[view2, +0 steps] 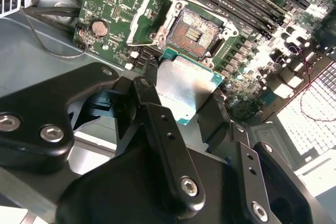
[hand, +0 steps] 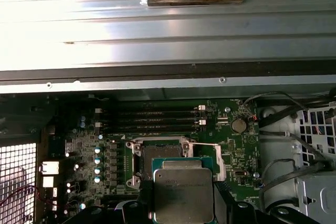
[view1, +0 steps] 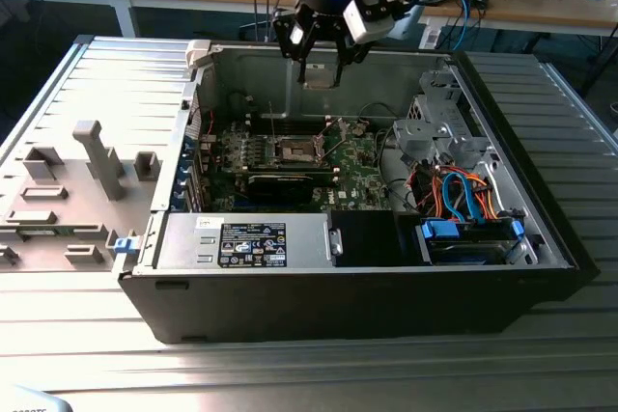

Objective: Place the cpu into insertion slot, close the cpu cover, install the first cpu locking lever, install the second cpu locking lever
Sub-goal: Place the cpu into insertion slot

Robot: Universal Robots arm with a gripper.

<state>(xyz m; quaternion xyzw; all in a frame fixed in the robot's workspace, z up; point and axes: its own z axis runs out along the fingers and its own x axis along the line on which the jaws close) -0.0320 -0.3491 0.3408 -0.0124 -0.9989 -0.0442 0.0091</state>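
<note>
Grey moulded fixture tray (view1: 58, 202) sits well apart from the slot, on the exterior view's left. Next is the open black computer case (view1: 290, 306) holding the green circuit board (view1: 362, 156). In the board's middle is the insertion slot (view1: 294, 150), a small square dark socket with a silvery rim, empty. The cpu cover (view2: 134, 27), a thin silvery hinged frame, is swung up just beside the slot, so the slot is clear. The black 2-finger gripper (view1: 320, 65) hangs above the slot. It is partly closed and pinches the cpu (view2: 186, 85), a flat square chip with a dull silver-grey top, by 2 opposite edges. The chip is held flat, above and just short of the slot, touching neither slot nor cover. Blue and orange cables (view1: 462, 190) lie on the exterior view's right of the slot.

Judgement: placing step is underway. To do it well, square the chip to the socket rim, keep it level, lower straight down, and let go only once it is seated.
</note>
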